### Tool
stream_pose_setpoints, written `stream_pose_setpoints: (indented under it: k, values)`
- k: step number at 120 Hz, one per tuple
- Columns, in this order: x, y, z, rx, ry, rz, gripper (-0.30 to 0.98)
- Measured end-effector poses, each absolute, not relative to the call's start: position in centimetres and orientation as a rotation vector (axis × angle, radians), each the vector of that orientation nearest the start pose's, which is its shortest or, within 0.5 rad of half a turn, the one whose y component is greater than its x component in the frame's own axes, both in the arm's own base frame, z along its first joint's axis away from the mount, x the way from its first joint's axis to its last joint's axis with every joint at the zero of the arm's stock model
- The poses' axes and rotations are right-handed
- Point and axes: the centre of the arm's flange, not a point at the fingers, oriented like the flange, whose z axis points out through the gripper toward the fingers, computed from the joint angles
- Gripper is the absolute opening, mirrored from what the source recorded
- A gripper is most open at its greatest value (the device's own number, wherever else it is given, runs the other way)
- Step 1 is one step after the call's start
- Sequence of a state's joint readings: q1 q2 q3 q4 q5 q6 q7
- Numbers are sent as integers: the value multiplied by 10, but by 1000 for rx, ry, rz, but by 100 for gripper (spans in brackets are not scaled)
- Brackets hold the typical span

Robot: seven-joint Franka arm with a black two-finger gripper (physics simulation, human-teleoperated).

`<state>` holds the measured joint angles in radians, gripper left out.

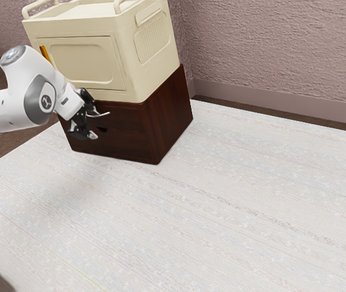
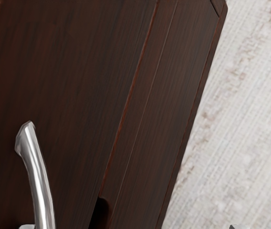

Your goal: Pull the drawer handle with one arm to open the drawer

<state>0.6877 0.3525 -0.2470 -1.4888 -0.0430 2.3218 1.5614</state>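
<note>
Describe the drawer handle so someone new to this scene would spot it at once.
Find the dark brown wooden cabinet just below the cream unit. On its front, by the black tool, is the handle. It is a slim, curved, shiny silver bar, unlike the dark notch near it or the cream unit's orange strip.

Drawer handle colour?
Silvery, shiny metallic; the handle shows best in the wrist view.
</note>
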Motion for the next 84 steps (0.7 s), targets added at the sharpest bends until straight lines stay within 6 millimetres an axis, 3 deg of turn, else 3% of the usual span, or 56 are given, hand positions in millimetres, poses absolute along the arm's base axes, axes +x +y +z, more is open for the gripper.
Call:
stream_pose_setpoints:
  k: [22, 84]
  values:
    - [622, 320, 538, -2364, 1393, -510, 27]
    - [584, 323, 548, -2396, 1368, -441, 13]
